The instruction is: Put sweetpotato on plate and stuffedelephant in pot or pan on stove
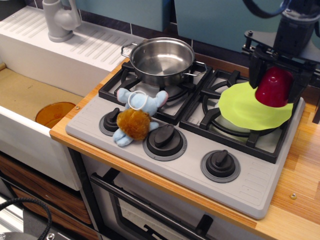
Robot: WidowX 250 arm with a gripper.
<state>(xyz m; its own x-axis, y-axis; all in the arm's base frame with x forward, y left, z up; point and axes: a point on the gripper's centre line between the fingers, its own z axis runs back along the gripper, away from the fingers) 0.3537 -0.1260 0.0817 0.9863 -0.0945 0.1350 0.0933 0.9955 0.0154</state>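
Currently the sweetpotato (274,87) is clenched between the fingers of the gripper (274,82), held at the far right part of the plate (250,107); whether it is touching the plate surface cannot be told from this angle.

Risks, as judged:
- The plate is perched on the grate of the right rear burner of the stove (185,150), not on a flat surface. If the sweetpotato is released near the rim, the plate could be tipped or shifted.
- The piece is rounded and glossy, so a roll off the plate toward the wooden counter (300,175) is plausible if it is dropped from any height.
- The plate could be dragged if the fingers are retracted sideways while low.

Room:
- Space above the plate is open; a straight vertical exit looks safest.
- The wall (220,25) sits close behind the gripper, so backward clearance is small.
- The stuffedelephant (136,116) lies on the front left knobs, well apart from the gripper, with the pot (162,62) just behind it. The pot is empty and its handles protrude sideways.
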